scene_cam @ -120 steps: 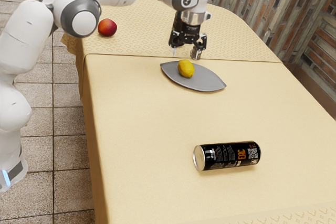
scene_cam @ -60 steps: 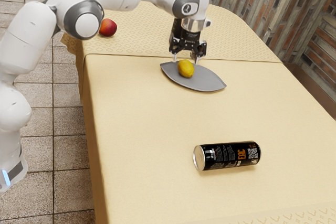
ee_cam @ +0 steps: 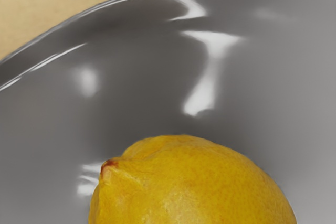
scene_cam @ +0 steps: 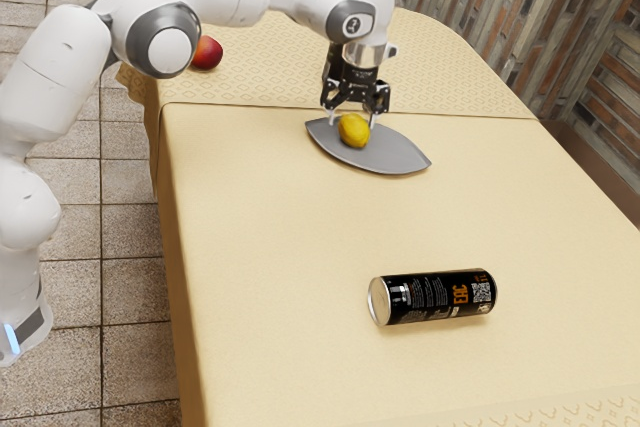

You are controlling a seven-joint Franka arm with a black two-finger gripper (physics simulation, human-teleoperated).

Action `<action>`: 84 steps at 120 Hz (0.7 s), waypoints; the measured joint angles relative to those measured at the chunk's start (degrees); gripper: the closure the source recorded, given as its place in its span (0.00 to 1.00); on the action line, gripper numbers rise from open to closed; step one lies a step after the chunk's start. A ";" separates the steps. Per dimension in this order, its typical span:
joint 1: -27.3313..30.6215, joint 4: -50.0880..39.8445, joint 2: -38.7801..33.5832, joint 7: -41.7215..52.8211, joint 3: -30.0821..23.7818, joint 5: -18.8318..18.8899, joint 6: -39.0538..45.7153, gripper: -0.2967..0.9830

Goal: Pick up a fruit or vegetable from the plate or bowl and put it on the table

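Lemon (scene_cam: 354,131) on plate (scene_cam: 395,155), between and just below the jaws. Gripper (scene_cam: 353,119) released, jaws parted. Risks: pinched too high, rounded skin may squirt free; going too low could knock the plate. Can (scene_cam: 430,297), well apart from jaws: orange "EAC", QR code (scene_cam: 482,292); finer print illegible.
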 joint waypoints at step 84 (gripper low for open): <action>0.19 1.73 0.47 1.56 0.50 0.31 2.09 0.56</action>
